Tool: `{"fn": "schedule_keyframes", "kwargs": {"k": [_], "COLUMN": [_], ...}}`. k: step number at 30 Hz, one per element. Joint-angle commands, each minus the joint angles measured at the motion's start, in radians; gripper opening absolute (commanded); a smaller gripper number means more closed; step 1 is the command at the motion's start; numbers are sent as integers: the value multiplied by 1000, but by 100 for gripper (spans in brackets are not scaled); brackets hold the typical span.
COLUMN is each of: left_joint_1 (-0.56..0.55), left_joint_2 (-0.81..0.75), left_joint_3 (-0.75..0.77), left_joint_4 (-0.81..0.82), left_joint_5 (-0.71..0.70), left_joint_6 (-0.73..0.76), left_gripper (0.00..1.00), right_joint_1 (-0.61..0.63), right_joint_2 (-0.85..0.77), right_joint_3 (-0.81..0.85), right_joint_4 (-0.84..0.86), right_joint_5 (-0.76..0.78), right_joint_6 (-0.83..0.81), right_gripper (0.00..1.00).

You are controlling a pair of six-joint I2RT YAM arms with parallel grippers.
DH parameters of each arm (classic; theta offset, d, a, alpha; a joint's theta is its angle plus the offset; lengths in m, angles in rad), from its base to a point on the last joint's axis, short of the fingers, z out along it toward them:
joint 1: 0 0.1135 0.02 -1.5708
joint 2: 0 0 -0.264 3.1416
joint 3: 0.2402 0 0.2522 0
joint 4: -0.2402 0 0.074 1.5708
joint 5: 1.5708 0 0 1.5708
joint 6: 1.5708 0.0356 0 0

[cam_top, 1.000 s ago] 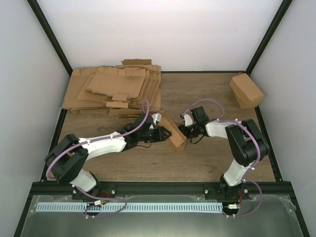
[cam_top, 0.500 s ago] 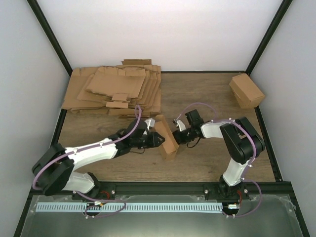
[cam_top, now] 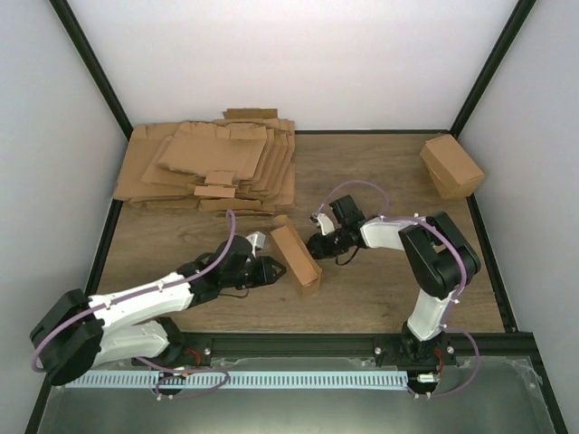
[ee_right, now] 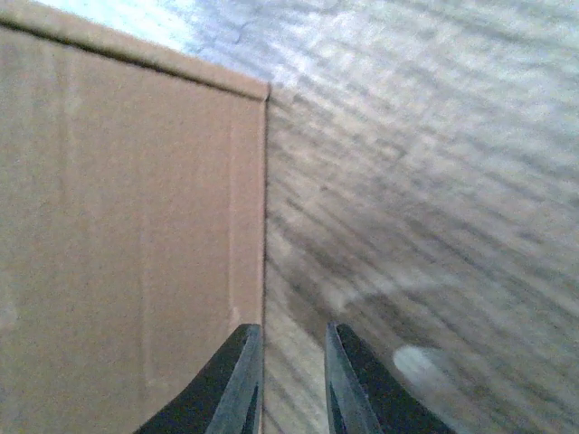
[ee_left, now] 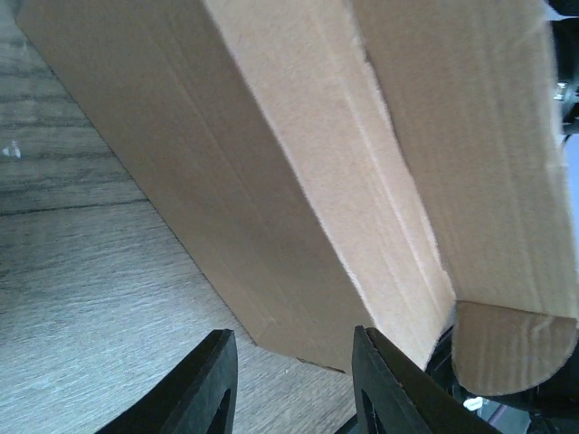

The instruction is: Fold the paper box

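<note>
Now the half-folded brown paper box point(cam_top: 296, 256) stands between the empty, narrowly parted left gripper point(cam_top: 271, 268) and right gripper point(cam_top: 312, 245), with wood table point(cam_top: 389, 289) past its edges.

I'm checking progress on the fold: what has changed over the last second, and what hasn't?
The paper box slid left and slightly nearer the bases. The left gripper drew back with it; the right gripper followed, reaching left. No grab or release shows. The pile of flat sheets and the other carton stayed put.
</note>
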Motion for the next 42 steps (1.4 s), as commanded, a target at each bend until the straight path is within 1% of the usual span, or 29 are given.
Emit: {"fn": "schedule_keyframes", "kwargs": {"k": [1,2,4,7,8,10,12,14,15,18,20,23,25,28,32,34,35,37,42], "left_joint_1": [-1,11,72,175,206,269,336,393,413,449,457,460,460,461,458,458,458,459,459], "left_joint_2": [-86,-104,-125,-143,-147,-146,-126,-87,-62,21,74,135,175,231,285,291,286,270,229], "left_joint_3": [8,10,20,67,84,107,121,146,159,211,237,260,272,280,283,281,278,281,324], "left_joint_4": [-54,-70,-104,-189,-203,-207,-191,-171,-155,-125,-99,-45,-16,40,81,87,87,73,-1], "left_joint_5": [-59,-61,-12,20,30,66,120,173,199,256,286,313,320,344,361,361,359,339,263], "left_joint_6": [27,44,92,197,230,266,318,346,362,416,447,465,474,479,480,486,493,521,641], "left_gripper": [39,41,41,43,44,44,45,46,47,50,54,55,55,56,61,69,71,73,75], "right_joint_1": [3,3,4,4,6,32,77,133,165,262,324,410,440,470,483,484,483,483,482], "right_joint_2": [-55,-86,-157,-283,-318,-379,-424,-463,-482,-525,-523,-478,-448,-420,-403,-398,-397,-397,-413], "right_joint_3": [61,66,69,85,92,118,142,161,170,185,191,187,172,154,140,139,141,145,161], "right_joint_4": [-94,-111,-147,-222,-249,-314,-372,-419,-440,-498,-549,-623,-654,-672,-676,-687,-695,-712,-736], "right_joint_5": [184,216,280,350,366,390,434,464,470,514,555,673,726,760,759,776,786,809,857], "right_joint_6": [6,13,30,39,38,34,42,54,60,75,95,155,195,237,241,242,241,247,263], "right_gripper": [23,24,26,35,41,57,68,84,89,100,100,100,100,100,100,100,100,99,92]}}
